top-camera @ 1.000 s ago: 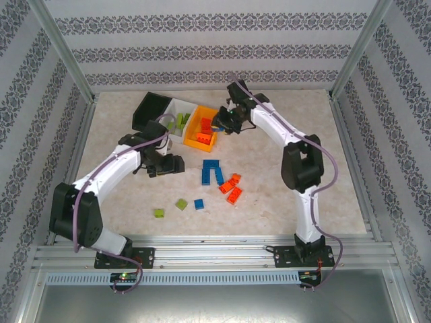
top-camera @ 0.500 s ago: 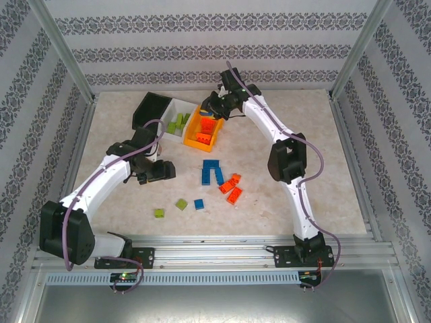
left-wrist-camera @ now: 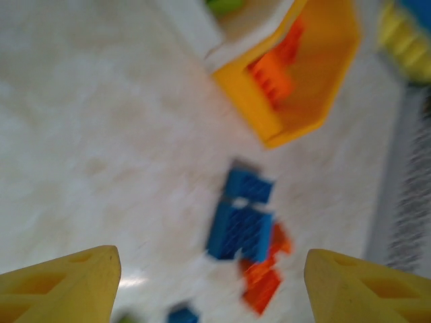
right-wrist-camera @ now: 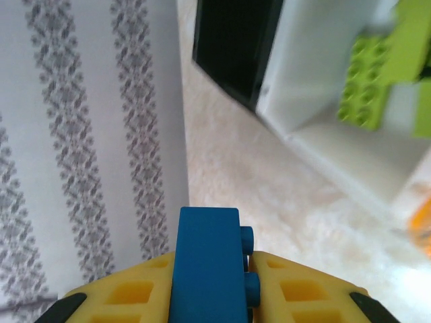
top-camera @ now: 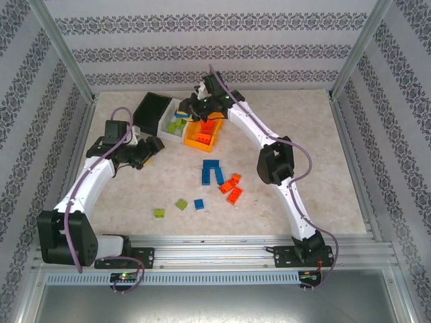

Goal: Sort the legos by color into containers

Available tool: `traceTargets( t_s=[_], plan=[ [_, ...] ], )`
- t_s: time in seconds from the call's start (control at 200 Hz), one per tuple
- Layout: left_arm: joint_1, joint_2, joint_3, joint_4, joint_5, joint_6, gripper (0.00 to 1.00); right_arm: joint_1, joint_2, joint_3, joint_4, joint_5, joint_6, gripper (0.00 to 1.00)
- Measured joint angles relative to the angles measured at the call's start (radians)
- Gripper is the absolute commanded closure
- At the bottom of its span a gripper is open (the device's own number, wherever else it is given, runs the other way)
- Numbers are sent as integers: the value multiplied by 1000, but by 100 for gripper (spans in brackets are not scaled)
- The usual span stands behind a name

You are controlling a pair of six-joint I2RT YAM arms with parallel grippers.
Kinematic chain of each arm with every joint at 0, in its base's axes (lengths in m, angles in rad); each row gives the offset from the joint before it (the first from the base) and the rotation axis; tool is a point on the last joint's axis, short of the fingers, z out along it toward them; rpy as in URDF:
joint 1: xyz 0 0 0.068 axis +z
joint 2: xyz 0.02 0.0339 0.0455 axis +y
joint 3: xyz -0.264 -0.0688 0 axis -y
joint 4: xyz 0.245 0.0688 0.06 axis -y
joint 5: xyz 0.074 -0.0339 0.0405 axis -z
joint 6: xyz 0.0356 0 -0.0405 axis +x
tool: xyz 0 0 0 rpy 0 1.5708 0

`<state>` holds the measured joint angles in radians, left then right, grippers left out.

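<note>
The three joined containers stand at the back left: black bin [top-camera: 149, 110], white bin [top-camera: 169, 128] with lime green legos [top-camera: 176, 124], and orange-yellow bin [top-camera: 200, 140] with orange-red legos [top-camera: 207, 126]. My right gripper [top-camera: 188, 108] hovers over the white bin's back edge, shut on a blue lego [right-wrist-camera: 209, 269]. Its wrist view looks down at the black bin [right-wrist-camera: 232, 47] and the white bin [right-wrist-camera: 316, 101]. My left gripper [top-camera: 148, 153] is open and holds nothing, left of the bins' fronts. Between its fingers [left-wrist-camera: 67, 279] I see, blurred, blue legos [left-wrist-camera: 241, 222] and orange-red legos [left-wrist-camera: 262, 286].
Loose on the table are a blue cluster [top-camera: 213, 172], orange-red bricks [top-camera: 231, 188], two lime green bricks [top-camera: 181, 204] [top-camera: 159, 213] and a small blue brick [top-camera: 199, 204]. Patterned walls and metal posts [top-camera: 64, 50] close in the workspace.
My right arm has swung left with the blue lego, from over the orange-yellow bin to over the white bin. My left arm has drawn back to the left, away from the table's middle.
</note>
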<state>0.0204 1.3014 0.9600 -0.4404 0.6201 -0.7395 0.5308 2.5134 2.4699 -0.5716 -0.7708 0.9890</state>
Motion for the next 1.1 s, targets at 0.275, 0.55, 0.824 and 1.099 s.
traceTargets(
  t_s=[0.275,0.55,0.824,1.099],
  plan=[
    [87,110,53,140,10,-146,28,45,-76,-138,16,0,1,74],
    [126,373,352,74,-100,-18,28,24,-76,-86,-53,41,-31,74],
    [116,774,664,80,-104,8,28,7,-181,-211,-149,61,-134,73],
    [31,999,970,35,-121,40,28,-38,-371,-443,-158,64,-172,73]
  ],
)
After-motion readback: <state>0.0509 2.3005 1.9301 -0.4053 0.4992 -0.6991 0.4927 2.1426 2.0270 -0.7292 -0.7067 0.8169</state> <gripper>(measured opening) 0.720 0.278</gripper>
